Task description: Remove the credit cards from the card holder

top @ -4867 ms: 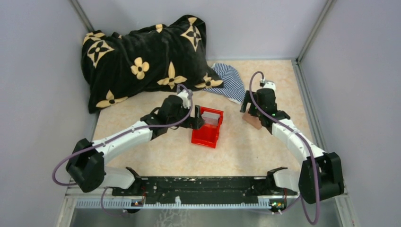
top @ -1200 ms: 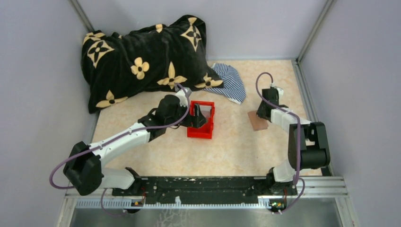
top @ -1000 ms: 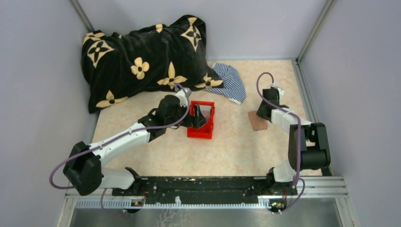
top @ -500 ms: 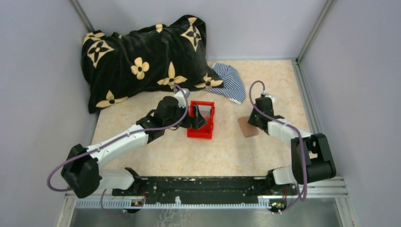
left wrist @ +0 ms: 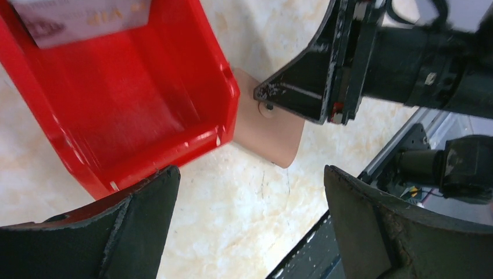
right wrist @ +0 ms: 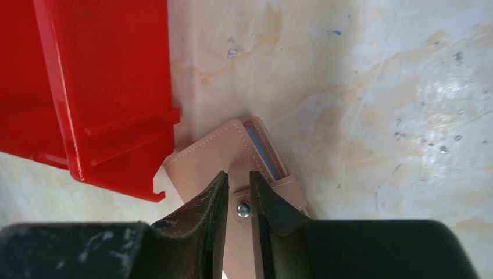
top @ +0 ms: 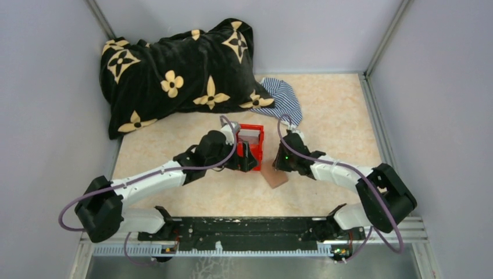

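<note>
The card holder (top: 275,176) is a tan-brown folded wallet lying flat on the table just right of the red bin (top: 261,143). My right gripper (top: 279,165) is nearly shut over its snap strap. In the right wrist view the card holder (right wrist: 209,152) reaches out past the fingertips of that gripper (right wrist: 237,183), and a grey-blue edge shows in its fold. One pale printed credit card (top: 250,137) leans in the bin's far end, the same credit card (left wrist: 81,17) at the top left of the left wrist view. My left gripper (top: 246,157) stands open at the bin's near end, empty.
A black pillow with tan flowers (top: 180,64) fills the back left. A striped cloth (top: 283,99) lies behind the bin. Grey walls close in both sides, and a black rail (top: 250,228) runs along the near edge.
My right gripper has travelled left and nearer, bringing the card holder from the right side of the table to beside the red bin. The left gripper edged slightly nearer and stayed open.
</note>
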Tool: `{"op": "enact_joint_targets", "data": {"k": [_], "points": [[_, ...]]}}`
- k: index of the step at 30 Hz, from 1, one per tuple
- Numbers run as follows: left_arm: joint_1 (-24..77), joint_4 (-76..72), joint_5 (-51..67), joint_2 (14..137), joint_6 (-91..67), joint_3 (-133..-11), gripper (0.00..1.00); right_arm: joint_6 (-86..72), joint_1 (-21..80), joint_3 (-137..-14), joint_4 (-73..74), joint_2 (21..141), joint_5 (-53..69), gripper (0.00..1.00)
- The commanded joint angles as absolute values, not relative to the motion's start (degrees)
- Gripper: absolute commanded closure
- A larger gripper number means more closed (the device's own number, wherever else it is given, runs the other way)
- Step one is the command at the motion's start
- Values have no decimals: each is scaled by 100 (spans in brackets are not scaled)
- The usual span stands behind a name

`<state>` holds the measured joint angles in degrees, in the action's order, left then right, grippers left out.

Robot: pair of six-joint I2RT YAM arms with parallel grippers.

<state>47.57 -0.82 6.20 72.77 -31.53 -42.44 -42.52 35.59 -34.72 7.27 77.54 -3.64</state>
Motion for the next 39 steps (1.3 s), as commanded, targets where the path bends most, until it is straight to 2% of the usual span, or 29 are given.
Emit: {"op": "enact_joint_targets", "data": {"k": [1,13,25,39], "points": [[5087,-324,342,7089,-3538,-3859,1,-4702,3809,-3257,912,7745,-259,79],[5495,-1036,-117,7783,-3768,-3551,1,-4748,4078,-2879,1000,7358,-268,79],[5459,-986,-708,8780,-3185,-4185,1,-4744,4079,-2837,793,7427,-236,78],[5129,-1068,-510,9184,-2776,-4709,1,-4679,4078,-2871,683,7486,-198,77]]}}
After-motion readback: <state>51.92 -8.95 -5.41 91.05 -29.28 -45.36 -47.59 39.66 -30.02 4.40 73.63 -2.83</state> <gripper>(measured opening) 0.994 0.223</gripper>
